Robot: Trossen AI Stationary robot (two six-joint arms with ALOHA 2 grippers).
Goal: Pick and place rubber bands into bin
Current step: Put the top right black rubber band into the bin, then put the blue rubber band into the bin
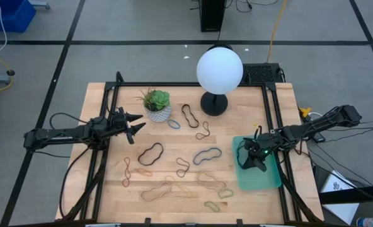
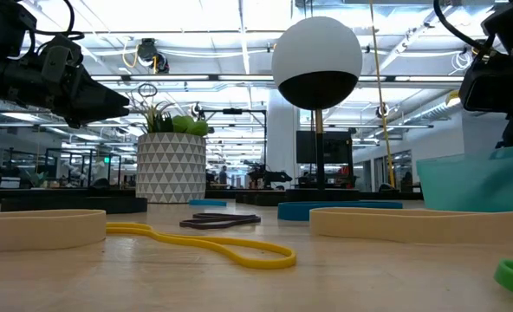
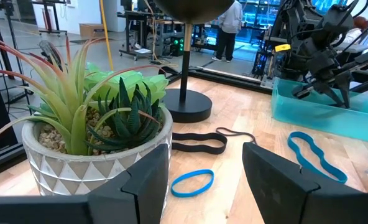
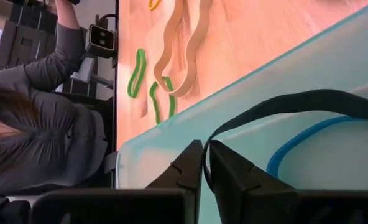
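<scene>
Right gripper [image 4: 204, 163] angles down into the bin [image 4: 171, 140], pinching a black rubber band [image 4: 283, 102]; left gripper [image 3: 206, 180] hovers open.

Robotics lab, open-plan. Wooden bench [image 1: 111, 195] in a black metal frame [image 1: 174, 84] on grey tiled floor marked with dark lines. Upper centre of the low view: exposed ceiling with strip lights [image 2: 213, 78] and hanging cables. Further workstations and racks behind. A person [image 3: 226, 25] stands far back, top of left wrist view. Blue storage crate [image 1: 7, 14], upper left of the high view.
</scene>
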